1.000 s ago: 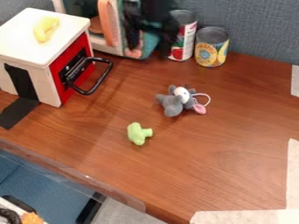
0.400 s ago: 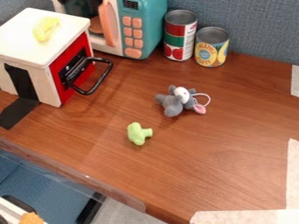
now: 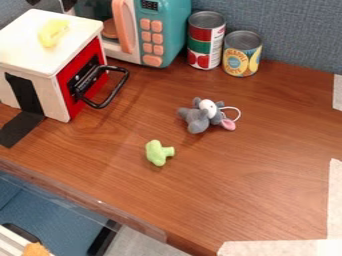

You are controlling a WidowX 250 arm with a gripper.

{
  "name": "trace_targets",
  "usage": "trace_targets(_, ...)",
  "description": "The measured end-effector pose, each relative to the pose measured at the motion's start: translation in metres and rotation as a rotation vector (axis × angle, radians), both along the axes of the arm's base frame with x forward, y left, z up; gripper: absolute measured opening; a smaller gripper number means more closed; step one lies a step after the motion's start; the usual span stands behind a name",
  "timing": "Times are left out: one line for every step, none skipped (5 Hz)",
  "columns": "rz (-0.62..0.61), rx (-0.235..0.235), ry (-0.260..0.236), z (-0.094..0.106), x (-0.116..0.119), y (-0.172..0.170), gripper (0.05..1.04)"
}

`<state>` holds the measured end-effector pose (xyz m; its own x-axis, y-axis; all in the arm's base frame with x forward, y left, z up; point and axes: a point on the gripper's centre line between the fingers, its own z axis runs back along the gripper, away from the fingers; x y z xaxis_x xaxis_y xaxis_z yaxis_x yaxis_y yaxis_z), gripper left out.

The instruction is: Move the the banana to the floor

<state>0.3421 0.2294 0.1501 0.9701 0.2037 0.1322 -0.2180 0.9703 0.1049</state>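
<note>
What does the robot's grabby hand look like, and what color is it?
The gripper is black. Its two fingers peek in at the top edge, in the left part of the picture, as small dark shapes with a gap between them. Too little of them is in the picture to tell their full shape, and I can't make out any markings or cables.
</note>
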Motion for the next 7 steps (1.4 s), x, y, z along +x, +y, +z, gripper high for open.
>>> trace_targets(0.023,-0.031,0.056,-0.029,0.003,0.011,1.001)
trace_targets(0.044,-0.047,0.084,-0.044,0.003,0.016,1.001)
trace_targets(0.063,-0.045,0.111,-0.052,0.005,0.022,0.965)
trace_targets(0.076,-0.04,0.093,-0.053,-0.001,0.017,0.69)
trace_targets(0.082,-0.02,0.057,-0.039,-0.009,0.008,0.407)
trace_targets(0.057,-0.016,0.026,-0.03,-0.004,-0.009,0.371)
trace_targets(-0.006,-0.045,0.005,-0.027,0.005,-0.055,0.371)
